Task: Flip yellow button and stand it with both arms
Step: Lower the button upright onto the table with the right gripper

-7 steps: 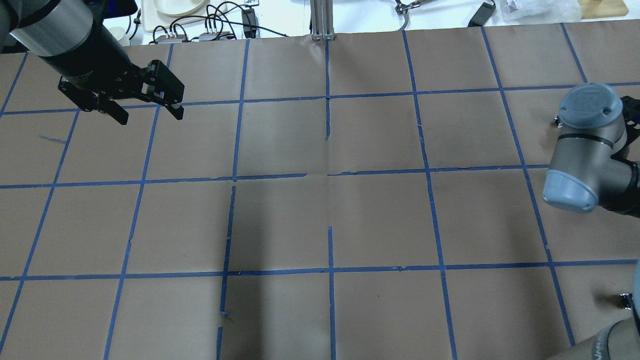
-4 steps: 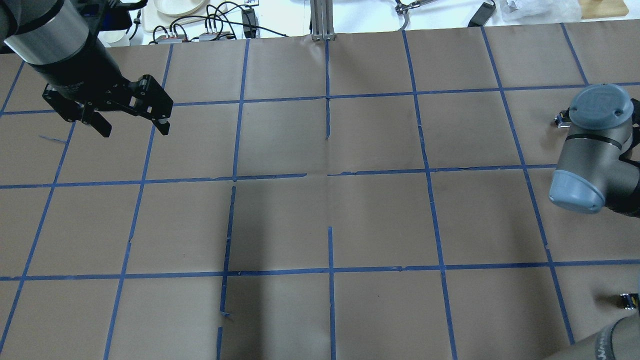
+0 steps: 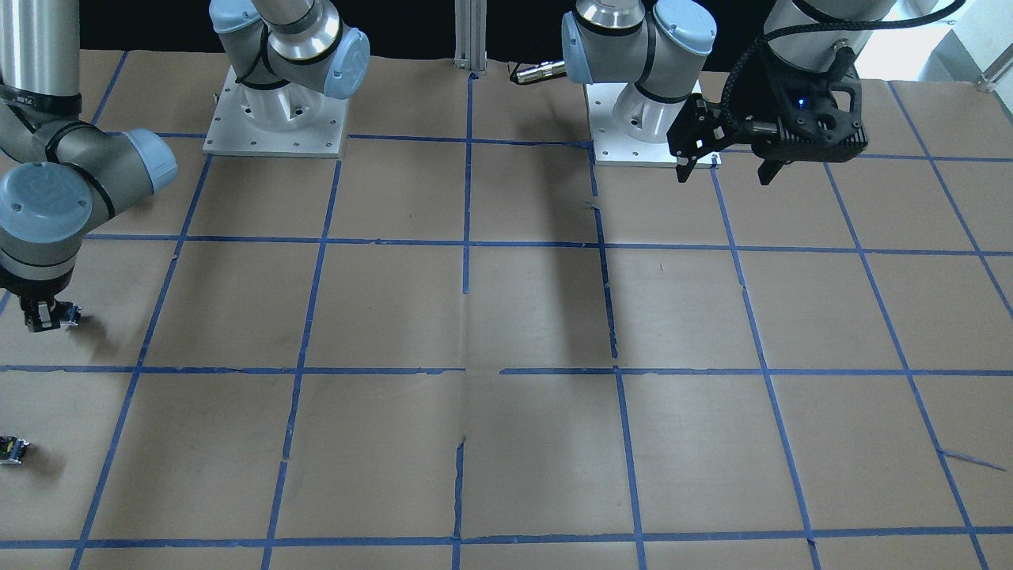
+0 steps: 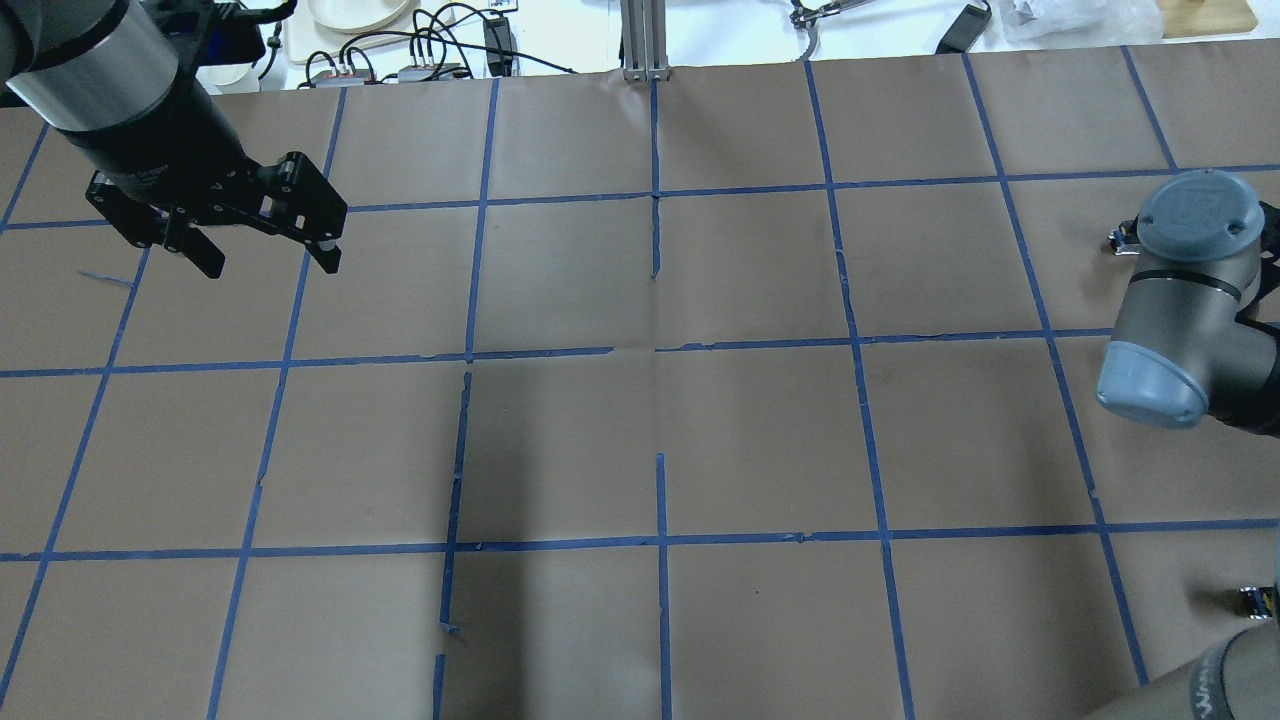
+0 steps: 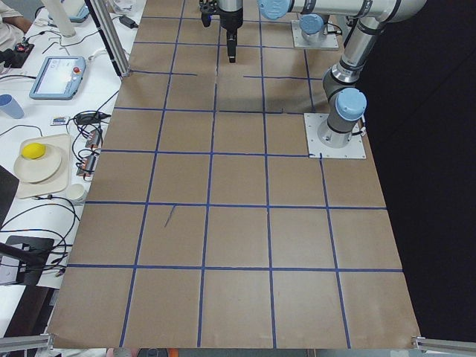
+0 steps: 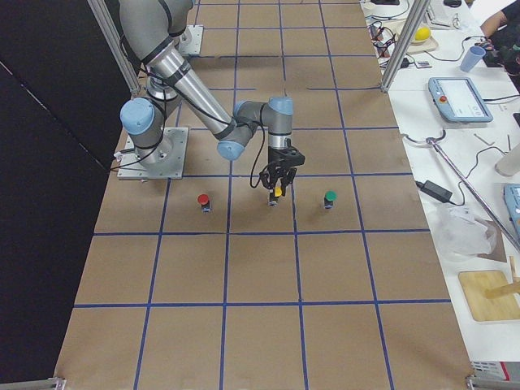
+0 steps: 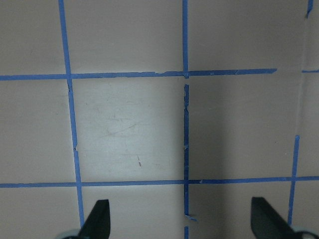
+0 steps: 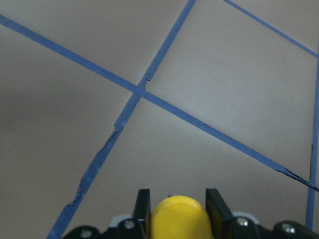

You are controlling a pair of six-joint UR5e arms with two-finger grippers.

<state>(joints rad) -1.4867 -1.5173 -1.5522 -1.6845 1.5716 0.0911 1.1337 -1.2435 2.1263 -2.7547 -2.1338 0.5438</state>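
Observation:
The yellow button [image 8: 178, 224] sits between the fingers of my right gripper [image 8: 178, 205], which is shut on it. Its yellow cap fills the gap in the right wrist view. In the exterior right view the right gripper [image 6: 276, 185] points down with the yellow button [image 6: 277, 192] low over the brown paper; I cannot tell whether it touches. In the front view the right gripper [image 3: 41, 317] is at the left edge. In the overhead view it is hidden under the wrist. My left gripper [image 4: 268, 262] is open and empty, far away above the paper [image 3: 724, 170] [image 7: 182, 226].
A red-capped button [image 6: 203, 200] and a green-capped button [image 6: 329, 197] stand on either side of the right gripper, one grid square each way. The brown paper table [image 4: 660, 440] carries a blue tape grid. Cables, a plate and tools lie beyond the far edge.
My left gripper has moved left and a little toward the robot, still open. The right wrist has shifted slightly toward the table's right edge. Both are nearly still over the last half second.

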